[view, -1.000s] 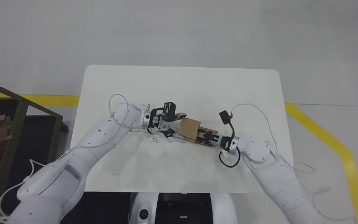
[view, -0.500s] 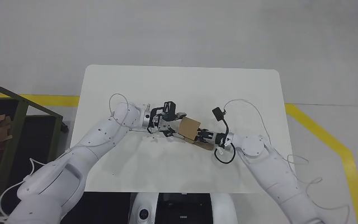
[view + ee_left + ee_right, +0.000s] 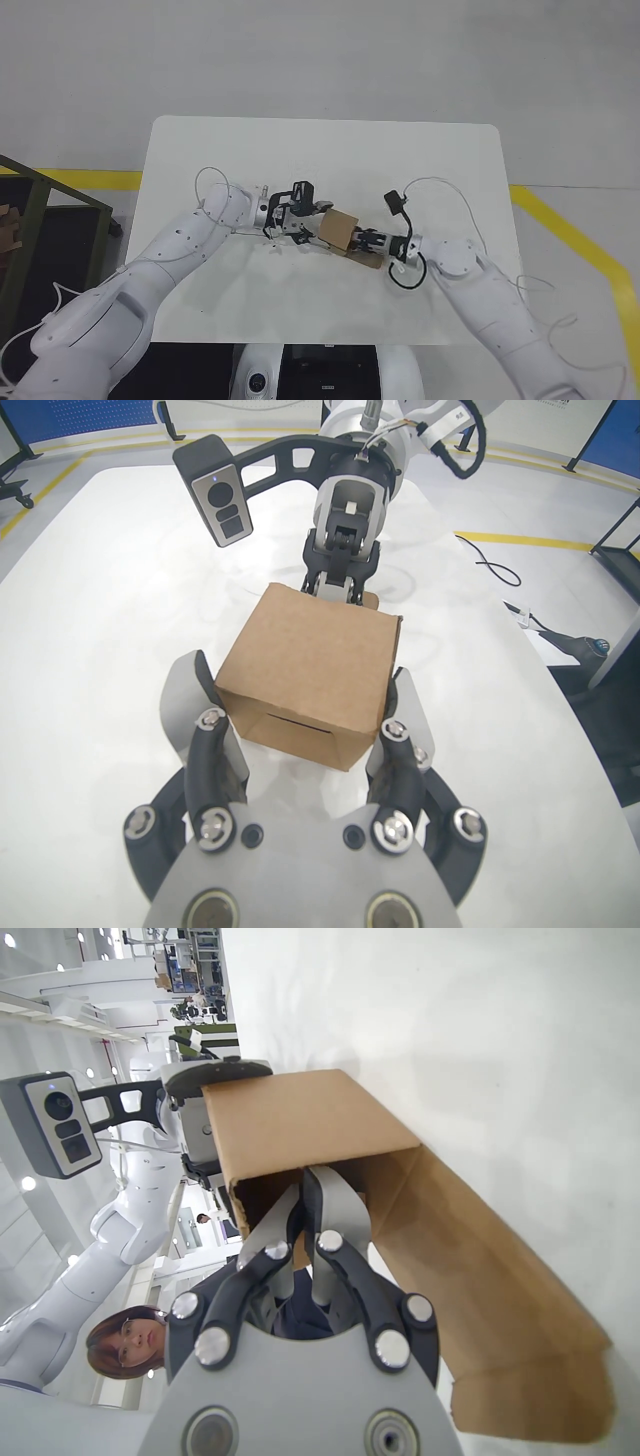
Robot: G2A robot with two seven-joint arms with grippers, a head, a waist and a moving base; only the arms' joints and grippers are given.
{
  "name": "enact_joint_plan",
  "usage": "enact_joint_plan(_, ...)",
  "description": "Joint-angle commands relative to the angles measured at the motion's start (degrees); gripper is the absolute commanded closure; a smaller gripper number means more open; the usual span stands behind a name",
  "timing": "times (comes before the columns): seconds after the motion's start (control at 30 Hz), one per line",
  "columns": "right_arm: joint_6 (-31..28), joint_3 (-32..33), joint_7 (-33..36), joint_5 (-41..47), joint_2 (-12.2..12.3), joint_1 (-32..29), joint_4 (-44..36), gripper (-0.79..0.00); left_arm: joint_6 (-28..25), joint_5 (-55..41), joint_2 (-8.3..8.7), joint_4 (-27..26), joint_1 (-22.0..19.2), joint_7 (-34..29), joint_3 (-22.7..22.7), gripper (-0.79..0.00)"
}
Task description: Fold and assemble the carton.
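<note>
Where the white table [image 3: 200, 150] stands on grey floor [image 3: 300, 50] with yellow tape [image 3: 565, 225] at 3 and 9 o'clock, the carton [image 3: 340, 230] is held above the table's centre. The left gripper [image 3: 300, 687] clamps its 9 o'clock end. The right gripper [image 3: 307, 1188], fingers pressed together, enters its 3 o'clock end and sits slightly farther out than before.

Mid-frame in the top view, held above the table [image 3: 430, 160]: carton [image 3: 340, 230]. At its left end, straddling both sides, left gripper [image 3: 312, 226]; at its right, open end, right gripper [image 3: 363, 241], tips inside.
</note>
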Motion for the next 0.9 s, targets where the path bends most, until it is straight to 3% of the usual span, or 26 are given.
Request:
enact_joint_plan(0.0,0.34,1.33,0.19,-0.81,0.54,-1.36,-1.67,0.0,0.0,0.1,0.07,-0.08,0.08,0.12,-0.12,-0.597)
enact_joint_plan(0.5,10.5,14.93,-4.45,-11.55,5.05,-17.6,-22.47,-0.025,0.98,-0.96,0.72,-0.39,1.43,-0.31,-2.01,-0.582)
enact_joint_plan(0.6,12.96,16.18,-4.6,-12.49,5.4,-19.09,-23.59,-0.046,1.0,-1.04,0.83,-0.61,1.59,-0.34,-2.33,-0.582)
enact_joint_plan(0.7,14.04,15.92,-3.81,-12.65,5.46,-18.94,-23.33,-0.126,1.08,-1.06,0.97,-0.85,1.8,-0.32,-2.68,-0.579)
enact_joint_plan(0.87,14.45,14.8,-3.9,-12.32,5.27,-17.57,-21.32,-0.126,1.08,-1.03,1.16,-1.4,2.11,-0.55,-3.14,-0.566)
